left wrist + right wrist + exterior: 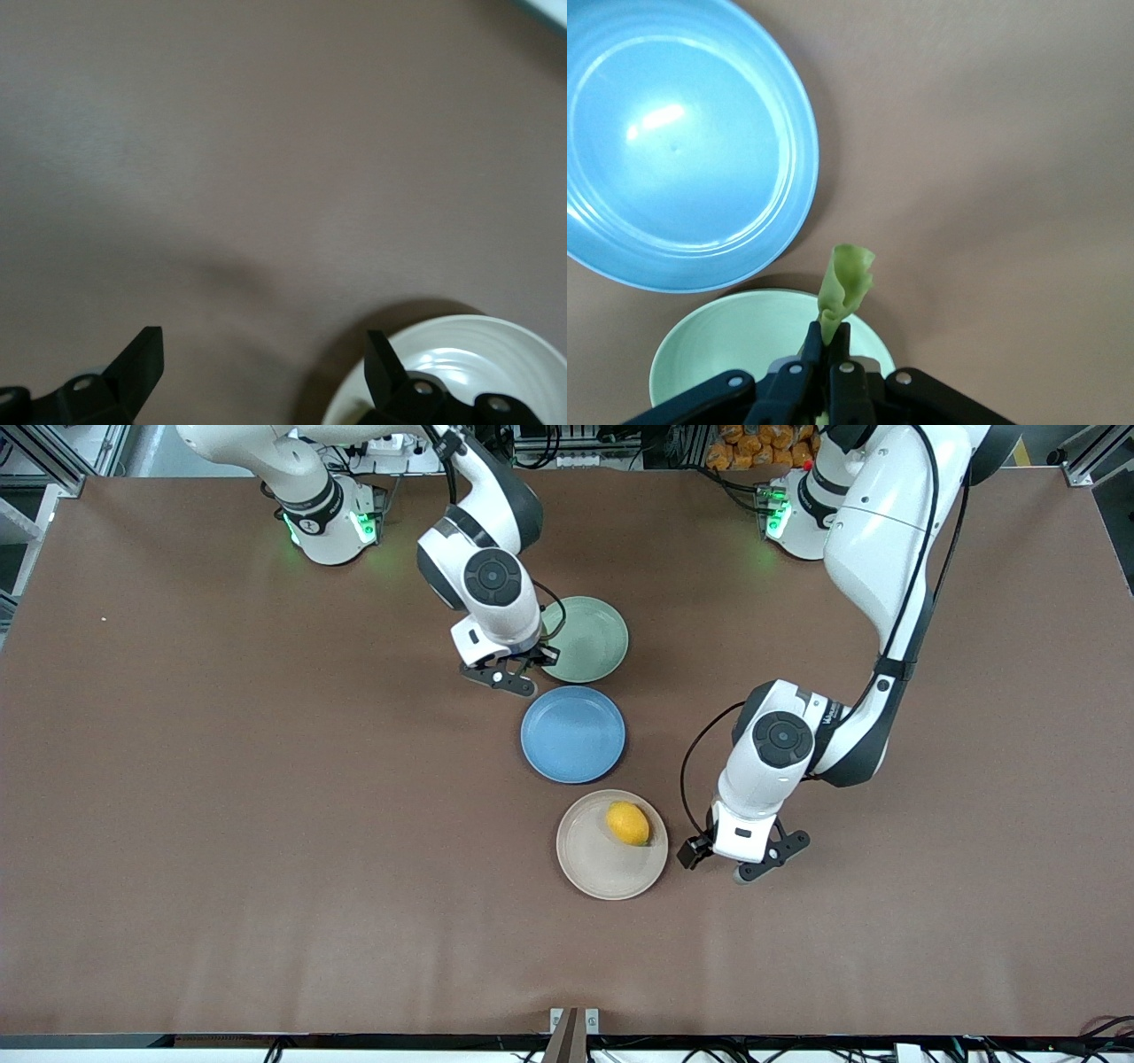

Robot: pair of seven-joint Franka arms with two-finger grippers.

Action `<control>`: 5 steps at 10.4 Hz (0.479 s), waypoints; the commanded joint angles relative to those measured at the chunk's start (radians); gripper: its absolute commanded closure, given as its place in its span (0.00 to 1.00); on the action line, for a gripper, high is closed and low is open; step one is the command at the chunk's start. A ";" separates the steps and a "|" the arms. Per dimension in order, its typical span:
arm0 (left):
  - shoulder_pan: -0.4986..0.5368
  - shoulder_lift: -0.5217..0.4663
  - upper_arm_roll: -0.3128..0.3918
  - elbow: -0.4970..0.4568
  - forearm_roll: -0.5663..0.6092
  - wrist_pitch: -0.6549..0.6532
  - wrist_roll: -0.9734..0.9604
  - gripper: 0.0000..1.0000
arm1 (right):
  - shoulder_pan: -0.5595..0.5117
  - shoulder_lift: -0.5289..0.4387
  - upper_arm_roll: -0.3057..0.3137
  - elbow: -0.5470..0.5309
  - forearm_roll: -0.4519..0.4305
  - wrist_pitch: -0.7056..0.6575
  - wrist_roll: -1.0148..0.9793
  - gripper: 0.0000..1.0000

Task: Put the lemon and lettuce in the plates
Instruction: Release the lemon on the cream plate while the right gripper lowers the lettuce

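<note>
The yellow lemon (pixel 627 823) lies in the beige-white plate (pixel 592 868), the plate nearest the front camera. My left gripper (pixel 746 863) hovers low over the bare table beside that plate, toward the left arm's end. In the left wrist view the left gripper (pixel 263 361) stands open with nothing between its fingers, and the beige-white plate's rim (pixel 478 350) shows beside one finger. My right gripper (pixel 518 666) hangs at the edge of the pale green plate (pixel 595 638). In the right wrist view the right gripper (pixel 834 332) is shut on a wrinkled green lettuce (pixel 847 282) piece above the pale green plate's rim (pixel 718 341).
An empty blue plate (pixel 572 733) sits between the pale green and beige-white plates; the blue plate (pixel 682 142) also shows in the right wrist view. Brown table (pixel 266 824) stretches wide toward both arms' ends.
</note>
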 commanded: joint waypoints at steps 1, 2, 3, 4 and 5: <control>0.037 -0.054 -0.008 -0.012 0.023 -0.130 0.023 0.00 | 0.043 0.046 -0.010 0.019 -0.011 0.032 0.061 1.00; 0.070 -0.075 -0.008 -0.012 0.026 -0.201 0.096 0.00 | 0.056 0.062 -0.010 0.019 -0.011 0.056 0.087 1.00; 0.109 -0.106 -0.008 -0.012 0.026 -0.265 0.215 0.00 | 0.071 0.074 -0.010 0.019 -0.011 0.082 0.107 1.00; 0.142 -0.129 -0.009 -0.012 0.026 -0.311 0.324 0.00 | 0.077 0.082 -0.008 0.021 -0.011 0.095 0.119 1.00; 0.167 -0.146 -0.009 -0.012 0.026 -0.338 0.415 0.00 | 0.088 0.089 -0.008 0.025 -0.009 0.098 0.121 1.00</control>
